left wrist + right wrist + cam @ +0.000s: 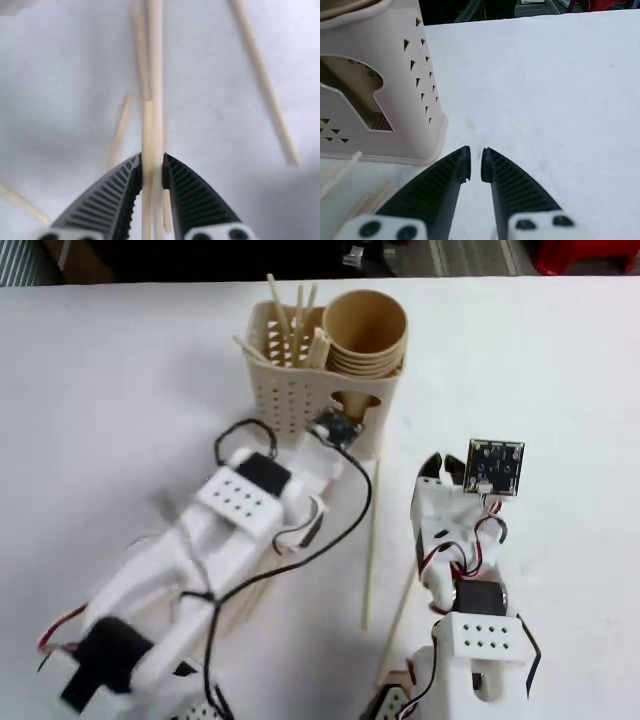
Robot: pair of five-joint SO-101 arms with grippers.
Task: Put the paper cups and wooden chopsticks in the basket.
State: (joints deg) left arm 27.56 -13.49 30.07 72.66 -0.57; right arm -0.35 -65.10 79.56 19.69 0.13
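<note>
A cream perforated basket (290, 400) stands at the back middle of the table and holds stacked paper cups (365, 330) and several wooden chopsticks (290, 315). My left arm (245, 500) lies just in front of the basket. Its gripper (152, 167) is shut on two chopsticks (155, 75), held up off the table. More loose chopsticks (265, 85) lie nearby. Two chopsticks (372, 540) rest on the table between the arms. My right gripper (474, 159) is shut with nothing in it, low over the table to the right of the basket (380, 100).
The white table (540, 370) has bare room to the right of and behind the basket, and at the far left. A black cable (350, 510) loops off the left arm near the loose chopsticks. The table's far edge runs just behind the basket.
</note>
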